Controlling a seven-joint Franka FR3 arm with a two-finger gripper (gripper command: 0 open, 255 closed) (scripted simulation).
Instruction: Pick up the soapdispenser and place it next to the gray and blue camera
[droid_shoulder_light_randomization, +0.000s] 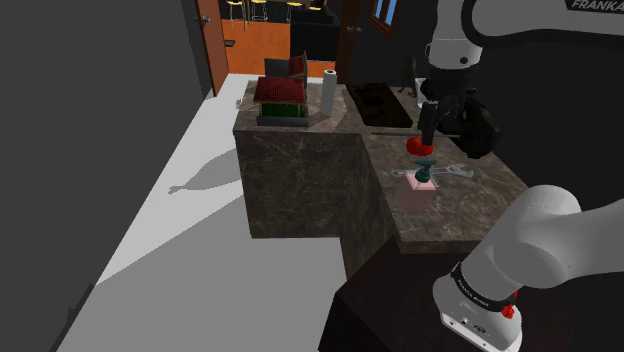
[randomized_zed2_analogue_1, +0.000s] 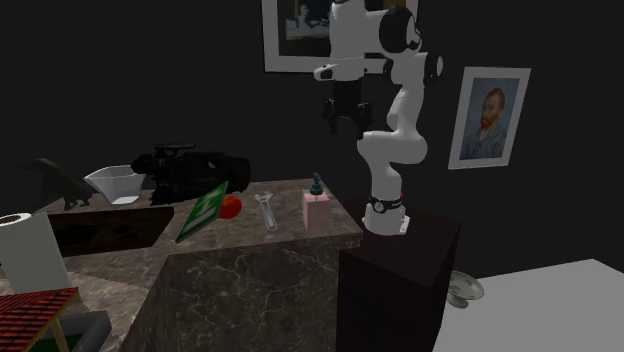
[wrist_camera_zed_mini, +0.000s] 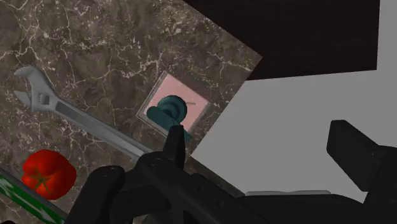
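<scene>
The soap dispenser (droid_shoulder_light_randomization: 424, 176) is a pink block with a teal pump, standing upright on the dark marble counter (droid_shoulder_light_randomization: 450, 215) near its edge by the stand. It also stands in the second exterior view (randomized_zed2_analogue_1: 315, 208), and the wrist view looks down on the soap dispenser (wrist_camera_zed_mini: 174, 105). My gripper (randomized_zed2_analogue_1: 345, 118) hangs high above the counter, open and holding nothing. In the wrist view the gripper (wrist_camera_zed_mini: 261, 139) is off to the side of the dispenser, over the counter's edge. The camera (randomized_zed2_analogue_1: 190, 170) looks dark and lies further along the counter, beyond the tomato.
A red tomato (randomized_zed2_analogue_1: 231, 206), a steel wrench (randomized_zed2_analogue_1: 267, 212) and a green exit sign lie between dispenser and camera. A white bowl (randomized_zed2_analogue_1: 115, 184) and a dark dinosaur figure (randomized_zed2_analogue_1: 60, 181) stand past the camera. A paper roll (droid_shoulder_light_randomization: 329, 91) and a red-roofed toy house (droid_shoulder_light_randomization: 280, 97) stand on the far counter.
</scene>
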